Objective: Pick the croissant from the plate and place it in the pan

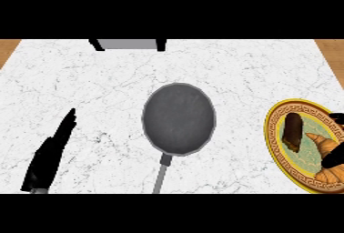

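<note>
The golden-brown croissant lies on the right half of a yellow-rimmed, patterned plate at the counter's right edge. My right hand hovers over that plate. Its straight thumb is just beyond the croissant's far end, with a strip of plate showing between them. Its dark fingers cross over the croissant's middle and hide part of it. The grey round pan sits at the counter's centre, nothing in it, handle pointing toward me. My left hand rests at the lower left with straight fingers, holding nothing.
The white marble counter stretches between pan and hands. A grey appliance with black sides stands at the far edge. Wooden floor shows beyond both far corners. The pan's handle runs down to the view's lower edge.
</note>
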You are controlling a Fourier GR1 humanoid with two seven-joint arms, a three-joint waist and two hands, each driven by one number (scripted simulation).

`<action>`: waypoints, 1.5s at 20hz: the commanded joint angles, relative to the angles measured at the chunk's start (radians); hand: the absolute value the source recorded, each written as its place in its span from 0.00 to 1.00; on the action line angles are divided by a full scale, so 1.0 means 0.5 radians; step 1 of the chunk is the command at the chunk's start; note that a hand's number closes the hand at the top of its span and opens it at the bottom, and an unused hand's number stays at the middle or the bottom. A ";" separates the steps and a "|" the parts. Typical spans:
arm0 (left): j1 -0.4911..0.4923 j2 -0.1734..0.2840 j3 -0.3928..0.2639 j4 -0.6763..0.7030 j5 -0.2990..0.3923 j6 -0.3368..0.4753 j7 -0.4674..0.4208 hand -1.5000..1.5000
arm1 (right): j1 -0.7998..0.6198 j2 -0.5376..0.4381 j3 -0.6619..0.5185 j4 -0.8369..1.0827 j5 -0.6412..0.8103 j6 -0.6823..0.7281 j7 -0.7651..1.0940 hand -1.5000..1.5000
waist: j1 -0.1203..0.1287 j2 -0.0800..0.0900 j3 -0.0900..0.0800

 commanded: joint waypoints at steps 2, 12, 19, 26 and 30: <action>-0.042 -0.095 -0.016 0.047 -0.077 0.044 0.013 0.50 | 0.051 0.059 0.018 0.027 0.079 0.058 0.164 0.00 | -0.010 0.000 0.000; -0.030 -0.143 0.030 0.081 -0.094 -0.048 -0.034 0.50 | 0.038 0.210 0.030 0.190 0.250 0.052 0.061 0.00 | -0.005 0.002 0.001; -0.043 -0.163 0.058 -0.126 -0.143 -0.083 0.166 0.50 | 0.032 0.346 -0.057 0.233 0.360 0.031 0.041 0.00 | -0.004 0.000 0.001; -0.011 -0.186 0.112 -0.065 -0.191 -0.117 0.082 0.50 | 0.162 0.447 -0.187 0.248 0.497 -0.052 -0.166 1.00 | -0.009 -0.001 0.001; -0.027 -0.148 0.170 -0.042 -0.152 -0.179 0.056 0.50 | 0.092 0.493 -0.271 0.318 0.436 -0.010 -0.187 1.00 | -0.003 0.000 0.001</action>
